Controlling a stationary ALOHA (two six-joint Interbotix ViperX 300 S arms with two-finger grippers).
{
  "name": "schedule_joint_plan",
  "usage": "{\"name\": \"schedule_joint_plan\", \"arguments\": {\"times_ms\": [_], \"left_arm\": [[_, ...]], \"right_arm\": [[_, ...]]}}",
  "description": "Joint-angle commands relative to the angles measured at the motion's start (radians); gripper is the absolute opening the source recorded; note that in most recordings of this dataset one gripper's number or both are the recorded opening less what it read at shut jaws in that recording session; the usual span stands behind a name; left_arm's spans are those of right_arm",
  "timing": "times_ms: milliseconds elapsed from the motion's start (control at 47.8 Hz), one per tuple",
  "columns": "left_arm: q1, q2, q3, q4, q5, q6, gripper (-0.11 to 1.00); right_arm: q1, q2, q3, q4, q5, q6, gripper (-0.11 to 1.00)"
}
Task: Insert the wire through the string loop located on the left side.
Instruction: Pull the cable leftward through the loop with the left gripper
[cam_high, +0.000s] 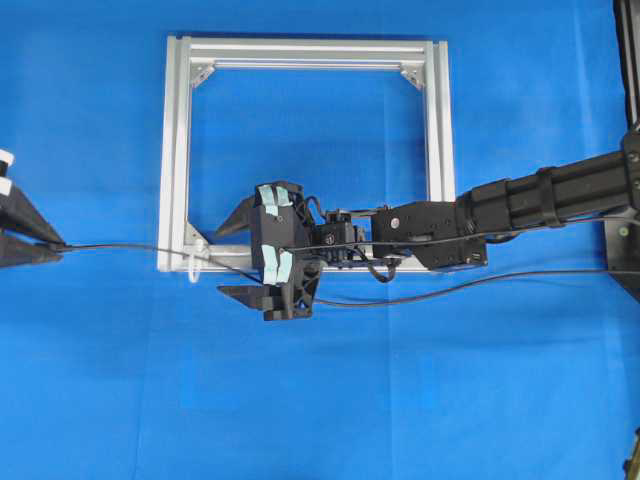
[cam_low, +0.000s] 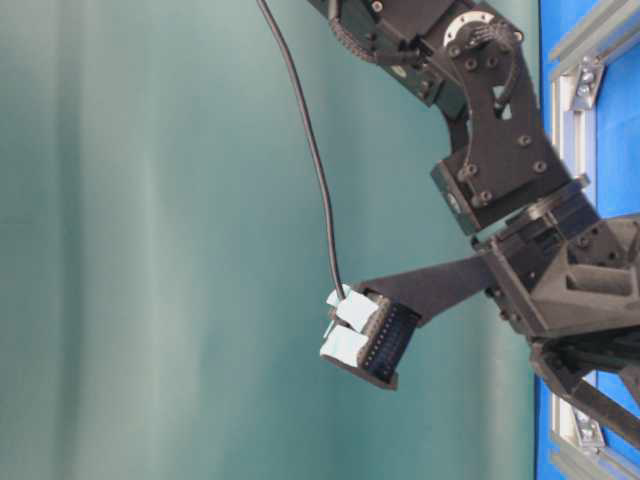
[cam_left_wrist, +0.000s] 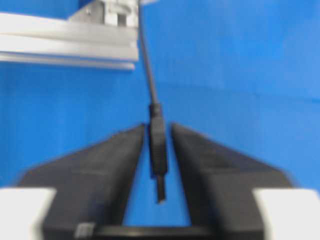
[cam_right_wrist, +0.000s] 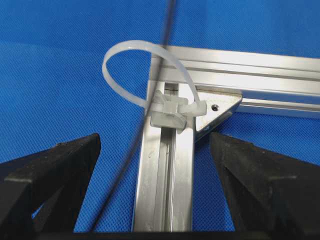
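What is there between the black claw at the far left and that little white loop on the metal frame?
Only the wire, running from the left gripper over bare blue cloth to the string loop. The overhead view shows it.

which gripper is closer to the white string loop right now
Right. The right gripper hovers open just beside the string loop at the frame's corner; the left gripper sits far off at the image's left edge.

left hand (cam_high: 45, 243) cut by frame edge, wire (cam_right_wrist: 150, 100) blurred
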Motion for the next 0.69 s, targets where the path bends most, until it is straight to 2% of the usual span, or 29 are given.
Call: {"name": "schedule_joint_plan", "arguments": {"times_ms": [0,84,126,440,670], "left_arm": [[-0.003,0.006,-0.018,0.002,-0.008,0.0,0.38],[-0.003,0.008,-0.018,0.002,-0.008,0.0,0.65],[-0.003,0.006,-0.02,0.002,-0.008,0.0,0.73],[-0.002,0.006,-0.018,0.002,-0.025,0.0,0.69],[-0.002,0.005,-0.023,0.002,-0.169,0.006,0.68]], "right_arm": [[0.003,-0.049,-0.008,0.0,-0.008,0.0,0.94],[0.003,-0.049,-0.008,-0.002,-0.008,0.0,0.94],[0.003,-0.051,-0.008,-0.002,-0.008,0.0,0.94],[0.003,-0.066,-0.006,-0.002,-0.003,-0.002,0.94],[0.002,-0.135,-0.006,-0.005,0.04,-0.005,0.94]]}}
